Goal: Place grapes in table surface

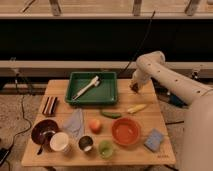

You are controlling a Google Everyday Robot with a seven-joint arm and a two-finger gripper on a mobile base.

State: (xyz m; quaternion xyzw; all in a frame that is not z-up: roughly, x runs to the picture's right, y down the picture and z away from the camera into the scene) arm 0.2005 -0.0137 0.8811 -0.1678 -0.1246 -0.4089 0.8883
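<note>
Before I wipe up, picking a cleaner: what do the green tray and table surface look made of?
Green tray: likely plastic, uniform colour, moulded rim. Table surface: light wood, visible slats, matte. The claw hangs over its far corner, beside the tray.

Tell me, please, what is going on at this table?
The robot's white arm reaches over the light wooden slatted table top, its gripper beside the green rectangular tray. The dark blob at its tip looks like the small reddish-purple grape bunch; whether it rests on the wood is unclear.
</note>
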